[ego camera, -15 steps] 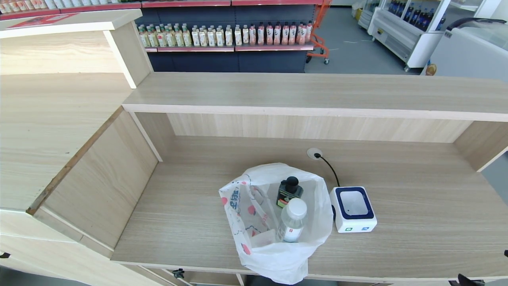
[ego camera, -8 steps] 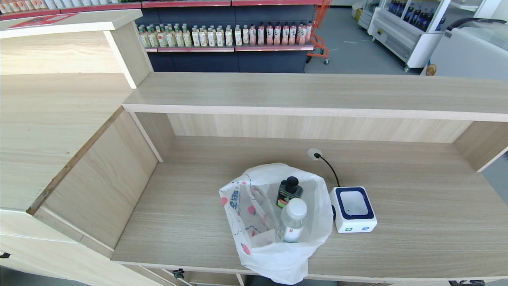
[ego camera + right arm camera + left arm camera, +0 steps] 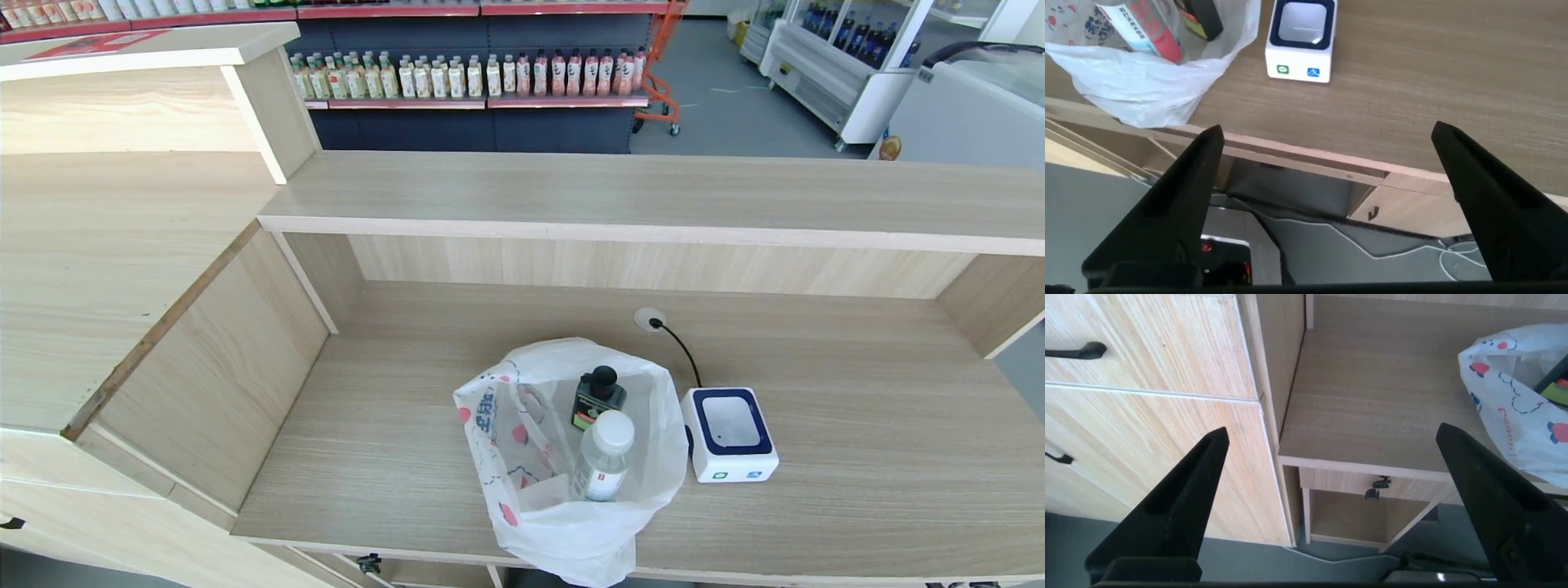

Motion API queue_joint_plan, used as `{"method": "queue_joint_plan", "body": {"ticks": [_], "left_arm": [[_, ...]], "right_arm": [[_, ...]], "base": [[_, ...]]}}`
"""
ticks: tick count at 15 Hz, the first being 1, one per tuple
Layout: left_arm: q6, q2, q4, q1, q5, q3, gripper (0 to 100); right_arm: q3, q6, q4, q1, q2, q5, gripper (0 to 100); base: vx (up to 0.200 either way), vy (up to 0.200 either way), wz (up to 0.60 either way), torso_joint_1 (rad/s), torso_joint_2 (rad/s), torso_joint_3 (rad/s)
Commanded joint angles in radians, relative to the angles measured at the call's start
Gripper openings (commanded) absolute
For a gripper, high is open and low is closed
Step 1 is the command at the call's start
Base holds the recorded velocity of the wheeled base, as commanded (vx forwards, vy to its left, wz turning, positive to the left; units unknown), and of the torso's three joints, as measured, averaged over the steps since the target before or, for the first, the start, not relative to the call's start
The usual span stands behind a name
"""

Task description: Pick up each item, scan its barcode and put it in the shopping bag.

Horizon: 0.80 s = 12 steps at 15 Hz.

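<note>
**Head view:** The whole picture is shifted slightly, so the camera is judged moved. The shopping bag, water bottle, dark bottle and scanner are unmoved. With both bottles bagged, the task is judged near done.

**Left wrist view:** The left gripper is spread wide with nothing held. The bag is ahead, off to one side.

**Right wrist view:** The right gripper is spread wide and empty. The scanner is ahead. The water bottle's red-printed label in the bag is shown plainly here.

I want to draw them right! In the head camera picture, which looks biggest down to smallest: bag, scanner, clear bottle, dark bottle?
1. shopping bag
2. scanner
3. clear bottle
4. dark bottle
Both bottles stand inside the bag and are seen from above, so the order of those two is unsure.
</note>
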Motion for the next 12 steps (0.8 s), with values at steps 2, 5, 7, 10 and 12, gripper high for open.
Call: {"method": "queue_joint_plan", "body": {"ticks": [2, 5, 7, 10, 12], "left_arm": [[0.0, 0.0, 0.0, 0.0, 0.0, 0.0, 100], [-0.001, 0.0, 0.0, 0.0, 0.0, 0.0, 100], [-0.001, 0.0, 0.0, 0.0, 0.001, 0.0, 100], [-0.003, 0.0, 0.0, 0.0, 0.0, 0.0, 100], [-0.001, 0.0, 0.0, 0.0, 0.0, 0.0, 100]], "right_arm": [[0.0, 0.015, 0.001, 0.0, -0.009, 0.0, 100], [-0.002, 0.017, 0.003, 0.0, -0.009, 0.008, 100], [-0.002, 0.015, 0.003, 0.0, -0.009, 0.008, 100], [-0.002, 0.015, 0.003, 0.0, -0.009, 0.008, 100], [-0.002, 0.015, 0.003, 0.0, -0.008, 0.008, 100]], "base": [[0.0, -0.2, 0.0, 0.007, 0.0, 0.005], [0.0, -0.2, 0.0, 0.007, 0.0, 0.002], [0.0, -0.1, 0.0, 0.001, 0.0, 0.001], [0.0, -0.133, 0.0, 0.002, 0.0, 0.002], [0.0, -0.2, 0.0, -0.002, 0.0, 0.005]]}}
